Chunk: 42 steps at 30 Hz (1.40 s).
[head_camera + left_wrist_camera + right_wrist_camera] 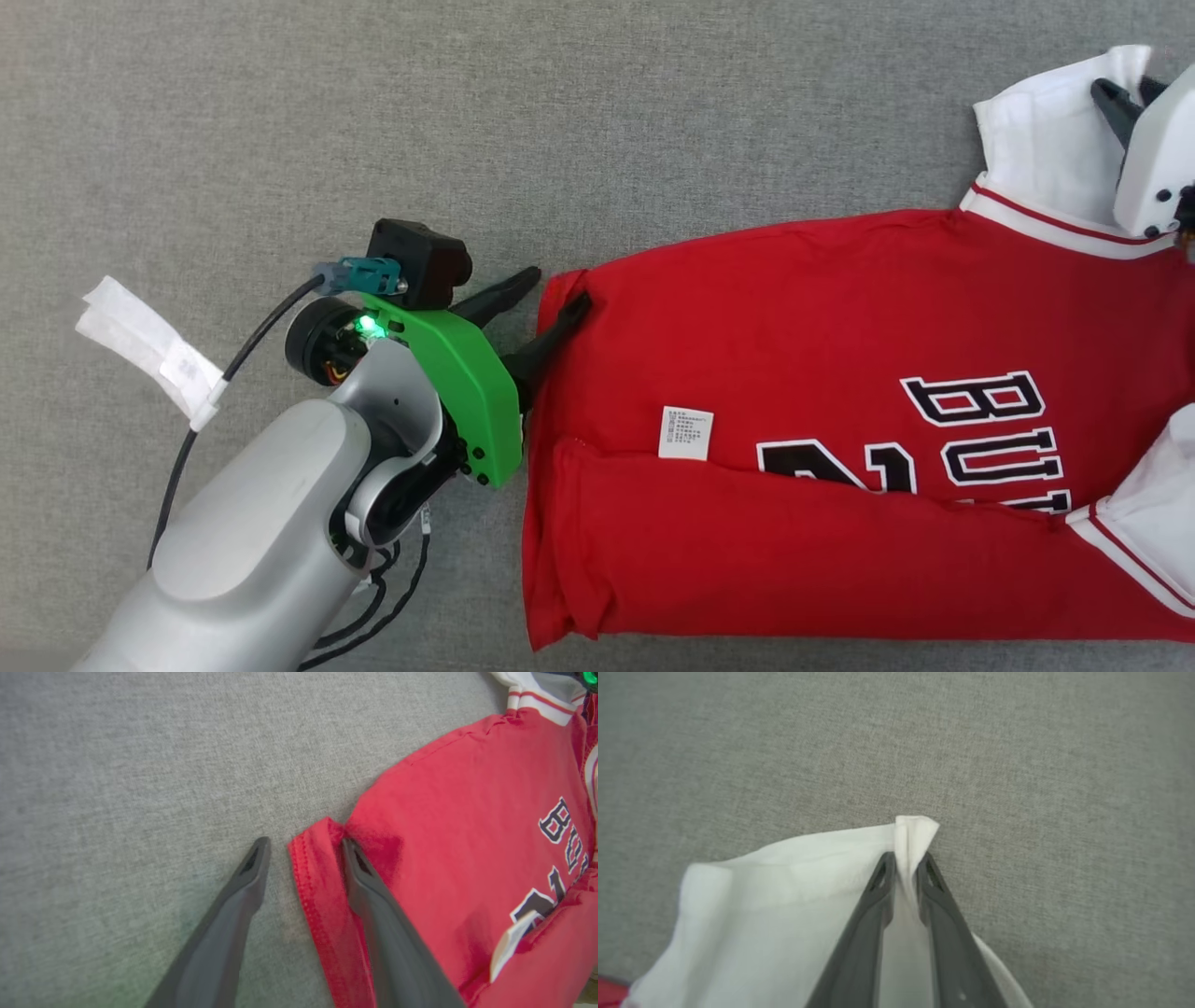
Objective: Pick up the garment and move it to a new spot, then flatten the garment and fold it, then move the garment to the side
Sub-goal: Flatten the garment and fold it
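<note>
The garment (794,308), a red jersey with white sleeves and black-and-white lettering, lay spread on the grey cloth surface (653,121), taking up the right half of the head view. Its near long edge was folded up over the body, covering the lower part of the printed number, and a small white label (686,432) sat just above that fold. The hem end pointed toward the left arm, the collar end toward the right arm. At the far hem corner the left gripper (556,289) stood with its jaws apart, straddling the edge. In the left wrist view one finger (369,882) rested on top of the red cloth and the other lay on the bare grey surface just beside the stitched hem, so nothing was clamped there. At the other end, the right gripper (906,863) had its fingers drawn close together on a corner of the white sleeve (1046,140), a tuft of white fabric poking out past the fingertips in the right wrist view. The left arm carried a green wrist cover (467,373) and a black camera block (417,263). A black cable (201,411) ran back from the wrist, and a strip of white tape (140,345) was wrapped on it, well apart from the garment.
</note>
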Tool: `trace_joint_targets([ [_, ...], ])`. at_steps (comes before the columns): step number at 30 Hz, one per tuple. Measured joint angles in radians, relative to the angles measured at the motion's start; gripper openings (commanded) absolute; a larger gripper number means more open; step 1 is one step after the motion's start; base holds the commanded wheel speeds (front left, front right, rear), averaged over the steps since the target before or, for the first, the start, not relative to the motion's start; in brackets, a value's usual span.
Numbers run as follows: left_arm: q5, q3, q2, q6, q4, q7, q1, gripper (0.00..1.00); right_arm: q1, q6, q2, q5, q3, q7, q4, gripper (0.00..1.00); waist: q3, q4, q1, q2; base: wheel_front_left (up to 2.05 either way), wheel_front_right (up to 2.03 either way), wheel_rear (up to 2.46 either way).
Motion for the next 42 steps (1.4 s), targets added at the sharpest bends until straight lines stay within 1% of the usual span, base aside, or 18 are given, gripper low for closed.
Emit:
trace_joint_targets([
  [1, -0.006, -0.001, -0.002, -0.006, 0.000, 0.005, -0.001, 0.00, -0.002, 0.001, 0.000, 0.013, 0.009, -0.008, 0.002, 0.00, 0.000, -0.003, 0.0000, 0.0000, 0.00, 0.00, 0.00],
  [4, -0.025, -0.006, -0.013, -0.022, 0.004, 0.014, -0.002, 0.00, -0.005, 0.001, -0.011, 0.036, 0.028, -0.061, 0.004, 0.00, 0.000, -0.011, 0.0000, 0.0000, 0.00, 0.00, 0.00],
  [6, -0.036, 0.000, -0.016, -0.022, 0.014, 0.015, -0.004, 0.00, -0.016, 0.001, -0.023, 0.032, 0.023, -0.129, 0.012, 0.00, 0.000, -0.016, 0.0000, 0.0000, 0.00, 0.00, 0.00],
  [7, -0.038, 0.008, -0.016, -0.020, 0.018, 0.007, -0.009, 0.00, -0.024, 0.001, -0.027, 0.027, 0.019, -0.161, 0.015, 0.00, 0.000, -0.018, 0.0000, 0.0000, 0.00, 0.00, 0.00],
  [10, -0.033, 0.044, -0.016, 0.010, 0.047, -0.032, -0.031, 0.00, -0.065, 0.001, -0.033, 0.010, 0.000, -0.245, 0.040, 0.00, -0.003, -0.026, 0.0000, 0.0000, 0.00, 0.00, 0.00],
  [12, -0.023, 0.064, -0.008, 0.021, 0.060, -0.048, -0.047, 0.00, -0.080, 0.001, -0.032, 0.008, -0.005, -0.258, 0.061, 0.00, -0.008, -0.029, 0.0000, 0.0000, 0.00, 0.00, 0.00],
  [14, -0.024, 0.069, -0.008, 0.021, 0.070, -0.049, -0.055, 0.00, -0.096, 0.001, -0.033, 0.005, -0.007, -0.275, 0.074, 0.00, -0.015, -0.033, 0.0000, 0.0000, 0.00, 0.00, 0.00],
  [21, -0.018, 0.110, -0.029, 0.049, 0.095, -0.110, -0.097, 0.00, -0.141, 0.001, -0.042, 0.006, -0.010, -0.341, 0.094, 0.00, -0.042, -0.051, 0.0000, 0.0000, 0.00, 0.00, 0.00],
  [24, -0.017, 0.111, -0.040, 0.049, 0.106, -0.123, -0.100, 0.00, -0.126, 0.001, -0.044, 0.026, 0.009, -0.365, 0.088, 0.00, -0.057, -0.060, 0.0000, 0.0000, 0.00, 0.00, 0.00],
  [28, -0.012, 0.110, -0.040, 0.056, 0.100, -0.152, -0.078, 0.00, -0.021, 0.001, -0.053, 0.084, 0.035, -0.435, 0.021, 0.00, -0.084, -0.072, 0.0000, 0.0000, 0.00, 0.00, 0.00],
  [30, -0.011, 0.111, -0.035, 0.060, 0.071, -0.170, -0.040, 0.00, 0.061, 0.001, -0.070, 0.104, 0.030, -0.475, -0.028, 0.00, -0.102, -0.079, 0.0000, 0.0000, 0.00, 0.00, 0.00],
  [35, -0.038, 0.113, -0.003, 0.083, -0.039, -0.193, 0.087, 0.00, 0.280, 0.001, -0.096, 0.158, 0.003, -0.517, -0.152, 0.00, -0.149, -0.096, 0.0000, 0.0000, 0.00, 0.00, 0.00],
  [38, -0.052, 0.110, 0.013, 0.106, -0.104, -0.199, 0.164, 0.00, 0.393, 0.001, -0.088, 0.174, -0.031, -0.529, -0.208, 0.00, -0.180, -0.108, -0.0001, 0.0000, 0.00, 0.00, 0.00],
  [42, -0.070, 0.113, 0.025, 0.142, -0.161, -0.220, 0.265, 0.00, 0.495, 0.001, -0.044, 0.181, -0.042, -0.540, -0.234, 0.00, -0.216, -0.131, -0.0001, 0.0000, 0.00, 0.00, 0.00],
])
